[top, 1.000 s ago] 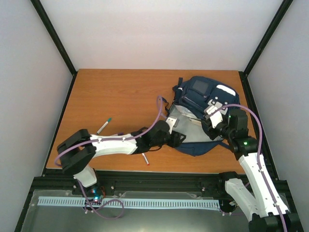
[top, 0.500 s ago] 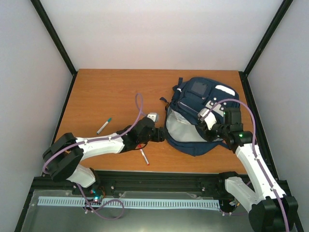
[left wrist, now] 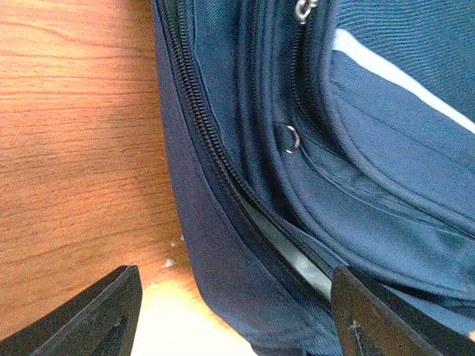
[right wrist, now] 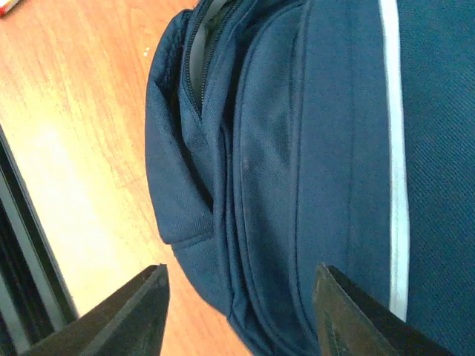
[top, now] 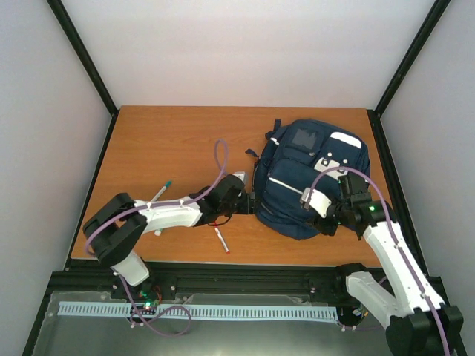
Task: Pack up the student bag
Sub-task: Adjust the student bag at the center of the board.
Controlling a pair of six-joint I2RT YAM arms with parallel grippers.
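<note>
Student bag (top: 308,182) lies flat at about 3 o'clock on the worktop (top: 171,141), front pockets up. Its zipper (left wrist: 215,156) runs along the 9 o'clock edge, and the mouth sags almost shut, with only a sliver of grey lining showing. My left claw (left wrist: 241,315) is spread wide at that edge, pinching nothing. My right claw (right wrist: 237,315) hovers spread over the bag's 5 o'clock corner, also empty. I judge the packing unfinished: a green-capped marker (top: 159,193) at 9 o'clock and a red-tipped pen (top: 222,241) near 7 o'clock lie outside. The next move calls for one claw to lift the mouth's upper lip while the other fetches a pen. The worktop is orange wood grain, boxed in by pale walls and black posts.
</note>
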